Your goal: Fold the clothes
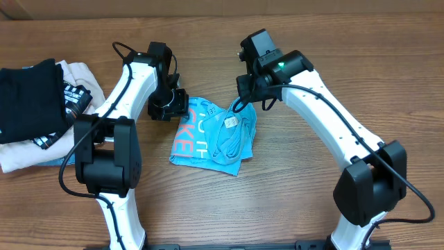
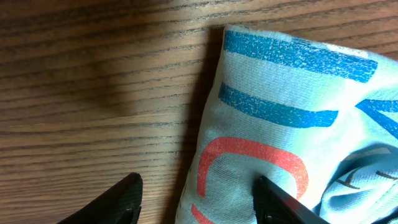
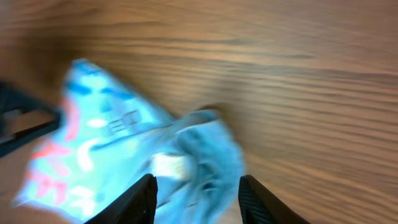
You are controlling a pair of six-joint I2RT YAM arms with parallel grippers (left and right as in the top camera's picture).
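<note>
Table (image 1: 347, 42) is carrying everything, wood grain showing all round. Two white arms are reaching in from the near edge, left arm (image 1: 128, 83) and right arm (image 1: 326, 111), both bending toward the middle. Pile at the left edge is sitting well apart from the work: black garment (image 1: 28, 97) lying on top of a cream one (image 1: 76, 73). T-shirt (image 1: 208, 139) is lying mid-table between the two grippers, partly folded into a rough rectangle, right side bunching up and rumpled. Left gripper (image 1: 166, 107) is hovering at the shirt's top-left corner; in the wrist view its fingers (image 2: 118, 199) are standing apart, one over bare wood, the other over cloth, shirt edge running between them, nothing clamped. Right gripper (image 1: 251, 94) is hanging over the top-right corner; wrist view is blurring, but the jaws are showing a clear gap with the bunched cloth below it, not pinching it. Can't tell whether either one is touching fabric. Coral lettering (image 1: 184, 135) is running along the shirt's left edge, blue bars (image 2: 292, 56) sitting beside it. White label (image 1: 231, 121) is lying on the rumpled part.
</note>
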